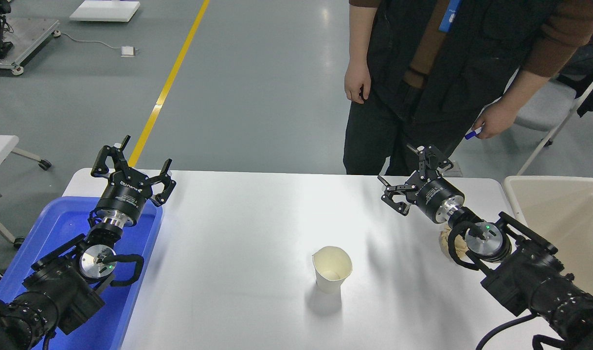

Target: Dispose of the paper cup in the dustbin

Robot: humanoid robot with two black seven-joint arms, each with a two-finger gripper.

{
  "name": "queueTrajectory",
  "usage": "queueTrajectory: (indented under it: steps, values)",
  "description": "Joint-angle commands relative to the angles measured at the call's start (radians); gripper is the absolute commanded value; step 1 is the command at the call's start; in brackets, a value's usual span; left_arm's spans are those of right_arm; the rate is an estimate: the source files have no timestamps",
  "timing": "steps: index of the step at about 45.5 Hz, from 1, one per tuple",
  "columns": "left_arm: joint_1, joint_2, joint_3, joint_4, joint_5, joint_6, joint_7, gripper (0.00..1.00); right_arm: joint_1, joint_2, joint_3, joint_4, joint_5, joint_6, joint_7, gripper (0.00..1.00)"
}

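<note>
The paper cup stands upright on the white table, a little right of centre toward the front, its rim slightly squashed. My right gripper is open and empty, hovering above the table's far right part, up and to the right of the cup and well apart from it. The dustbin is the big cream bin at the table's right edge, partly hidden behind my right arm. My left gripper is open and empty, parked over the far end of the blue tray at the left.
A blue plastic tray lies at the table's left side under my left arm. A crumpled tan paper ball shows just behind my right wrist. A person stands at the far side, holding a blue pen.
</note>
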Motion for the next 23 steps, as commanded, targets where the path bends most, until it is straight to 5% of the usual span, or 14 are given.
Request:
queueTrajectory:
  steps: [1, 23]
  values:
    - [0.000, -0.003, -0.005, 0.000, 0.000, 0.000, 0.006, 1.00, 0.002, 0.000, -0.003, -0.001, 0.000, 0.000, 0.000, 1.00]
    - [0.000, 0.003, -0.002, 0.000, -0.002, 0.000, 0.003, 1.00, -0.001, -0.008, -0.012, 0.007, -0.003, 0.012, 0.000, 1.00]
